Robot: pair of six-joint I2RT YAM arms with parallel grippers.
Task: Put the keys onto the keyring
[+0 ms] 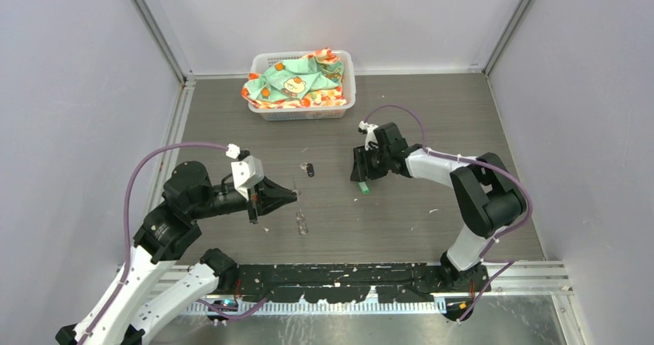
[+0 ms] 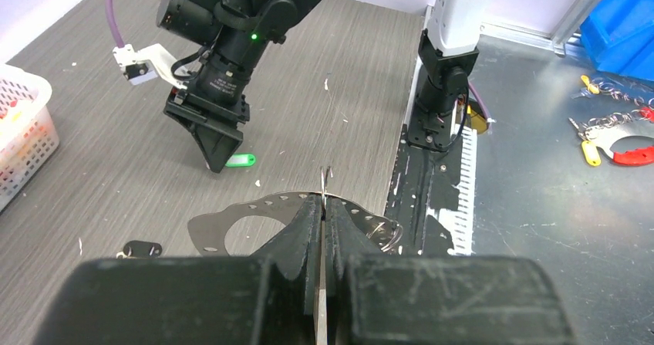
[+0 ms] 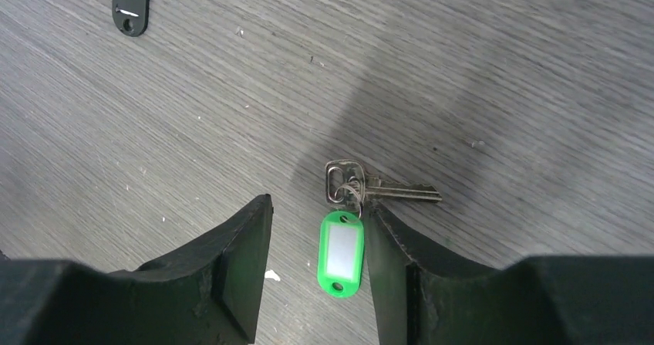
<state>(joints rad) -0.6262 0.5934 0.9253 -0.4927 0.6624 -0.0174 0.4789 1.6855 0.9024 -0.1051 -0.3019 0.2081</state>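
Behind left claw [image 2: 322, 200], half-hidden keyring [image 2: 203, 233]

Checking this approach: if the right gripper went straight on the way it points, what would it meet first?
Most likely the green key, lying on the table between the open fingers of the right gripper; depth is hard to judge.

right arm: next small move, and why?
Probably close the right gripper on the green key: the jaws stand open astride its tag, which isn't held yet. The left gripper is shut on the keyring, so the key is the missing piece.
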